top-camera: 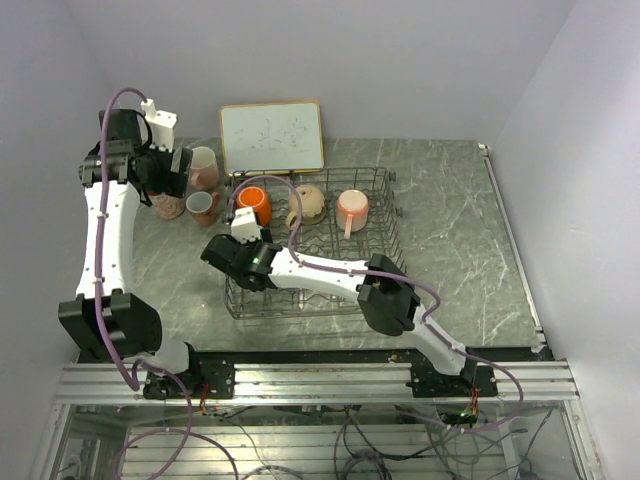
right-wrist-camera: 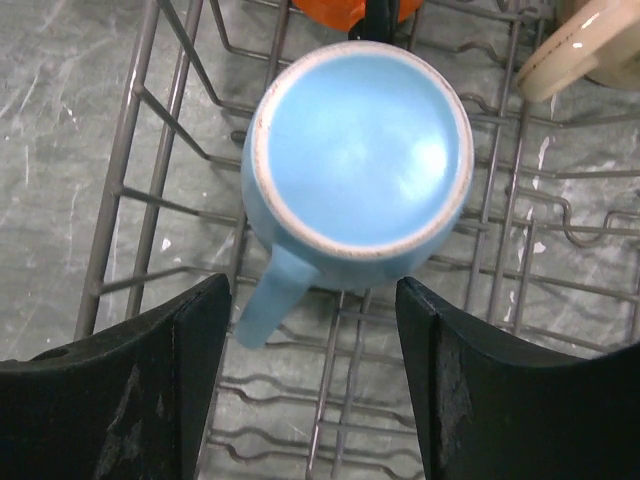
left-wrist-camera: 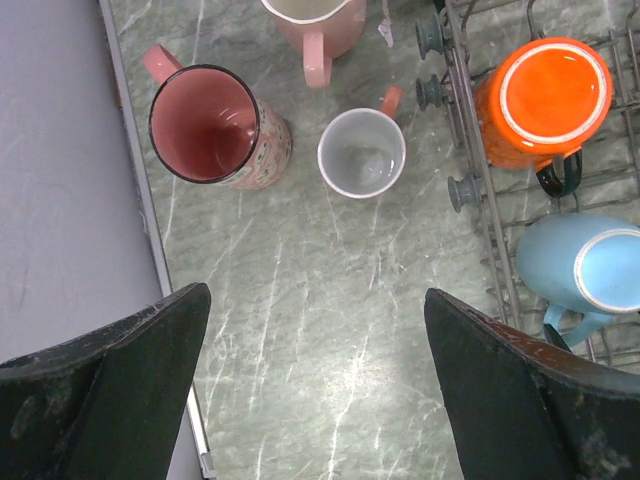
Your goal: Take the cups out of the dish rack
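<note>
The dark wire dish rack [top-camera: 392, 232] holds an upside-down orange mug [top-camera: 254, 204], a tan mug [top-camera: 308, 203] and a salmon mug [top-camera: 351, 209]. My right gripper [top-camera: 234, 258] hangs over the rack's left side. In the right wrist view it is open [right-wrist-camera: 313, 330], just above an upside-down light blue mug [right-wrist-camera: 360, 150] whose handle points toward the left finger. My left gripper [top-camera: 160, 175] is open and empty [left-wrist-camera: 315, 330] over the table. Below it stand a dark pink mug [left-wrist-camera: 205, 125], a smaller mug [left-wrist-camera: 361, 152] and a pink mug [left-wrist-camera: 315, 20].
A wood-framed whiteboard [top-camera: 272, 137] leans against the back wall behind the rack. The table's left edge [left-wrist-camera: 150, 230] runs close beside my left finger. The rack's left wall [left-wrist-camera: 480, 200] with the orange mug [left-wrist-camera: 545, 95] and the blue mug [left-wrist-camera: 590, 265] lies right of my left gripper.
</note>
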Robot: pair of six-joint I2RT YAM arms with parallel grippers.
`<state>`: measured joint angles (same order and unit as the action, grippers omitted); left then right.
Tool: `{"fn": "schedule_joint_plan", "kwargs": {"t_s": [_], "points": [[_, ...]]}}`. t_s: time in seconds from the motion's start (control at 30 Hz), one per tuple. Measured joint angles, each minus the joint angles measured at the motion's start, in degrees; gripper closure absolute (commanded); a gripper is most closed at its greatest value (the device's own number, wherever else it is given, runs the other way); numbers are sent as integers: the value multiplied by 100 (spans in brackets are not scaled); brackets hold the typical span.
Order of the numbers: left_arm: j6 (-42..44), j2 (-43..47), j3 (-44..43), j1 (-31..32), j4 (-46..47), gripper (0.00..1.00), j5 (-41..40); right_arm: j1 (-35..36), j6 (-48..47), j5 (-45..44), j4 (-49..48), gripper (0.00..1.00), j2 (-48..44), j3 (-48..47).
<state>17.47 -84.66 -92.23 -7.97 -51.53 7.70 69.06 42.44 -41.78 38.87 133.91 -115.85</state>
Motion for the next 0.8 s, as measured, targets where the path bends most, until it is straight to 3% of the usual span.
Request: {"fn": "schedule_joint_plan", "kwargs": {"t_s": [0.3, 0.8], "points": [[4, 31, 4, -35, -81, 0, 227, -9, -2, -168, -68, 43, 188, -9], [-22, 39, 81, -35, -81, 0, 358, -111, 90, -179, -415, 47, -780, 1436]]}}
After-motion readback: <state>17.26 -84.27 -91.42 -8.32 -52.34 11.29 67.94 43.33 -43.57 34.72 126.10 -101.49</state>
